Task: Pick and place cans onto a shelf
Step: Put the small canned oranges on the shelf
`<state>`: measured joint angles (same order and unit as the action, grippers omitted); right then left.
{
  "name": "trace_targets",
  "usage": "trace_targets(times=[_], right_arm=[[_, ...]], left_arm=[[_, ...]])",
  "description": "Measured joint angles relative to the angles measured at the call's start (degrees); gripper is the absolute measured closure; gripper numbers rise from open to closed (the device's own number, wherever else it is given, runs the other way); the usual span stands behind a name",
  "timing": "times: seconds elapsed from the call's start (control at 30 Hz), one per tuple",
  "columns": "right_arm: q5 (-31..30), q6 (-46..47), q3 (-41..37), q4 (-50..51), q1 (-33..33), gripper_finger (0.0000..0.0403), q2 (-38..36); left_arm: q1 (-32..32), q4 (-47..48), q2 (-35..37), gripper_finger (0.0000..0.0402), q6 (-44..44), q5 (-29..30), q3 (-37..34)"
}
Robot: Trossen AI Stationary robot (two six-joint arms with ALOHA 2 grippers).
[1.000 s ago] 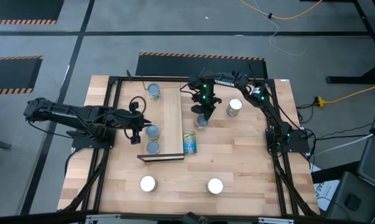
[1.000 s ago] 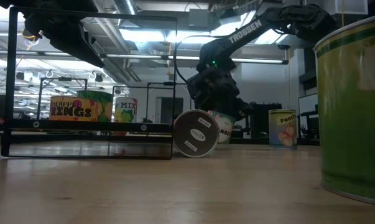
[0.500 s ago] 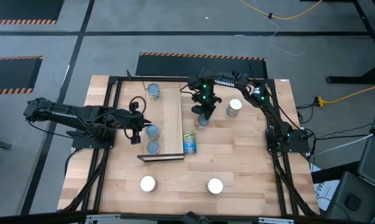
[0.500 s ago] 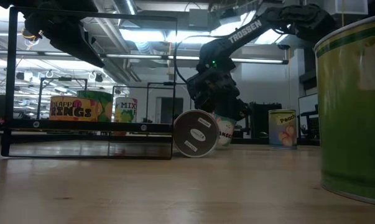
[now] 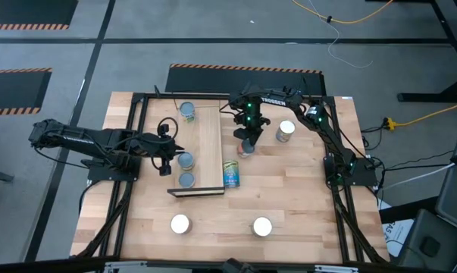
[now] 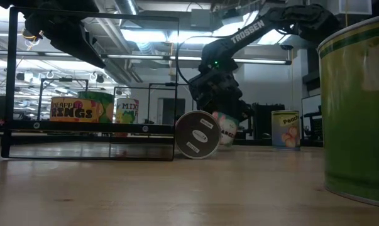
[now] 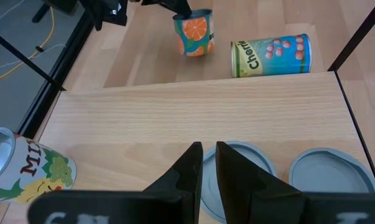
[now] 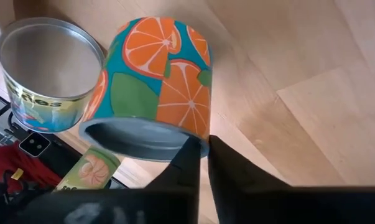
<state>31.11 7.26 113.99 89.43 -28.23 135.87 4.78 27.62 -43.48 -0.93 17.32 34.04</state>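
My right gripper [image 5: 247,142] is shut on an orange-patterned can [image 8: 156,81] that stands tilted on the table just right of the shelf [image 5: 209,144]. A blue-and-yellow can [image 5: 231,174] lies on its side near the shelf's dark end. Two grey-topped cans [image 5: 185,160] [image 5: 186,180] stand on the shelf's near part and a third [image 5: 187,111] at its far end. My left gripper [image 7: 209,163] hangs shut above the shelf's left edge, over one of the grey tops [image 7: 243,177], touching nothing. My right gripper has the orange can by its top rim [image 8: 190,142], on the side nearest the wrist, and my two fingertips close on that edge. The fingers slant down at it from above. The can leans over, its base [image 7: 196,51] on the table.
A white-topped can [image 5: 286,131] stands right of my right gripper. Two more white-topped cans [image 5: 180,224] [image 5: 262,226] stand near the front edge. A black frame [image 5: 141,114] borders the table. In the low view a green can [image 6: 359,107] looms at the right.
The orange can under my right gripper has tipped and turned a little, showing more of its label in the low view while its base has stayed on the table. Both arms have kept their places.
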Motion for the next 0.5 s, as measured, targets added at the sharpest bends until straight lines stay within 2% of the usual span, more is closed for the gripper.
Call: trace_targets(times=[0.23,0.5], right_arm=[[0.0,0.2,0.0,0.0,0.0,0.0289,0.0],[0.0,-0.3,0.0,0.0,0.0,0.0282,0.0]], left_arm=[[0.0,0.0,0.0,0.0363,0.0,0.0,0.0],[0.0,0.0,0.0,0.0363,0.0,0.0,0.0]])
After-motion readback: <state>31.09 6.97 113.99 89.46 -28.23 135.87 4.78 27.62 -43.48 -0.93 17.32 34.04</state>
